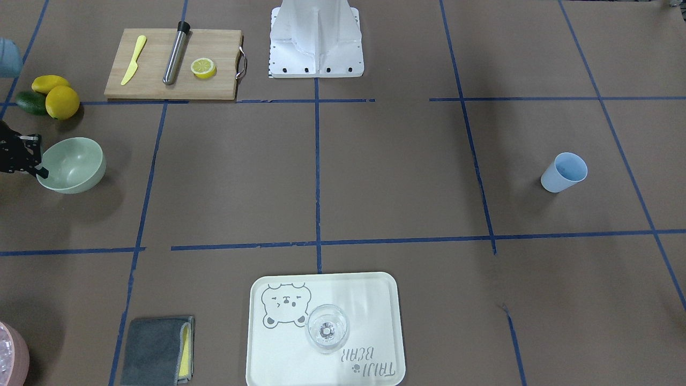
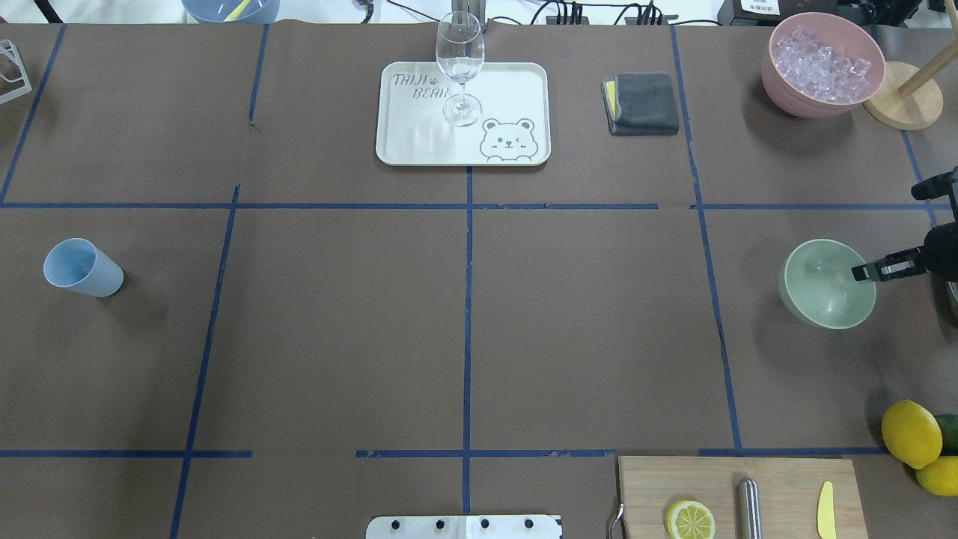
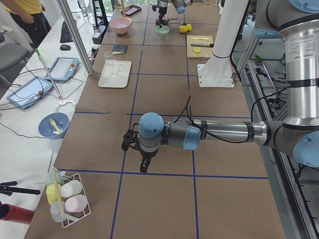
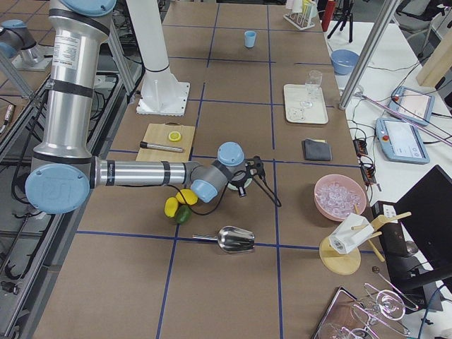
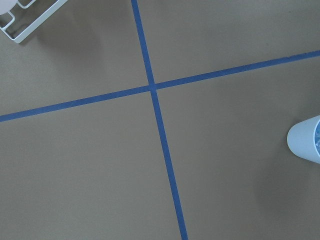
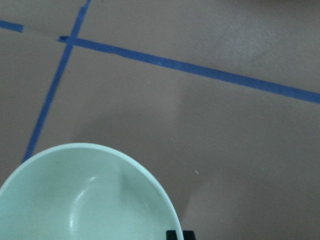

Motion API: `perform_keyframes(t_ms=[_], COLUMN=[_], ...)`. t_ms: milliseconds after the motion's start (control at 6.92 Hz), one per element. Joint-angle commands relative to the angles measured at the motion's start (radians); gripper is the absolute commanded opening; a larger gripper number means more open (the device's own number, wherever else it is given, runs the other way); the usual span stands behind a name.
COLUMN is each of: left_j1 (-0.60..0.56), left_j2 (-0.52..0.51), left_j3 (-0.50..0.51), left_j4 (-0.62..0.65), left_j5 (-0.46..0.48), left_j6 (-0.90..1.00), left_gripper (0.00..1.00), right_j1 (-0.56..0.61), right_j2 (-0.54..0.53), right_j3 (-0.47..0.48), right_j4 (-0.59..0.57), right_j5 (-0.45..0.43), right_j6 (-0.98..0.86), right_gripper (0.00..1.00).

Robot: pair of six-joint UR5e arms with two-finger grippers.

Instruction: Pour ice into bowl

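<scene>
The pale green bowl [image 2: 822, 296] is held above the table's right side, tipped a little, with a shadow beneath it. My right gripper [image 2: 862, 272] comes in from the right edge and is shut on the bowl's near rim. In the right wrist view the bowl [image 6: 85, 200] fills the lower left and looks empty, and the fingertips [image 6: 173, 234] sit close together at its rim. The ice [image 2: 822, 60] is heaped in a pink bowl [image 2: 793, 90] at the far right. My left gripper [image 3: 138, 157] hangs over bare table near the blue cup [image 2: 81, 267]; I cannot tell whether it is open or shut.
A metal scoop [image 4: 236, 239] lies near the table's right end. Lemons [image 2: 911, 433] and a cutting board [image 2: 778, 486] with a lemon slice, knife and steel rod are close to the robot. A tray [image 2: 419, 142] with a wine glass, a grey cloth [image 2: 644, 103] and a wooden stand [image 2: 902, 105] sit farther out.
</scene>
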Motion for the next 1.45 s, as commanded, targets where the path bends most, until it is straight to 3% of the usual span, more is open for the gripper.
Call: perform_keyframes(t_ms=[0, 145, 289, 434, 578, 723, 1156, 1301], left_j1=[0.0, 0.0, 0.0, 0.0, 0.0, 0.0, 0.002, 0.002], left_j2=[0.0, -0.001, -0.001, -0.001, -0.001, -0.001, -0.003, -0.005], left_j3=[-0.005, -0.006, -0.006, -0.006, -0.008, -0.008, -0.006, -0.006], left_j4=[0.0, 0.0, 0.0, 0.0, 0.0, 0.0, 0.0, -0.003], left_j5=[0.0, 0.0, -0.003, -0.006, -0.006, -0.006, -0.011, -0.011], left_j6=[-0.002, -0.002, -0.002, -0.002, -0.002, -0.002, -0.002, -0.001], left_gripper=[1.0, 1.0, 1.0, 1.0, 1.0, 1.0, 1.0, 1.0], right_j1=[-0.083, -0.147, -0.224, -0.296, -0.406, -0.456, -0.569, -0.595], right_j2=[0.153, 0.242, 0.348, 0.467, 0.605, 0.758, 1.119, 1.146], right_j3=[0.033, 0.032, 0.029, 0.029, 0.007, -0.052, -0.416, -0.453], right_j4=[-0.006, -0.009, -0.082, -0.201, -0.349, -0.474, -0.495, -0.496], right_j5=[-0.005, -0.01, -0.021, -0.104, -0.257, -0.337, -0.427, -0.438], right_j6=[0.206, 0.302, 0.389, 0.422, 0.477, 0.525, 0.619, 0.619], right_gripper=[0.0, 0.0, 0.0, 0.0, 0.0, 0.0, 0.0, 0.0])
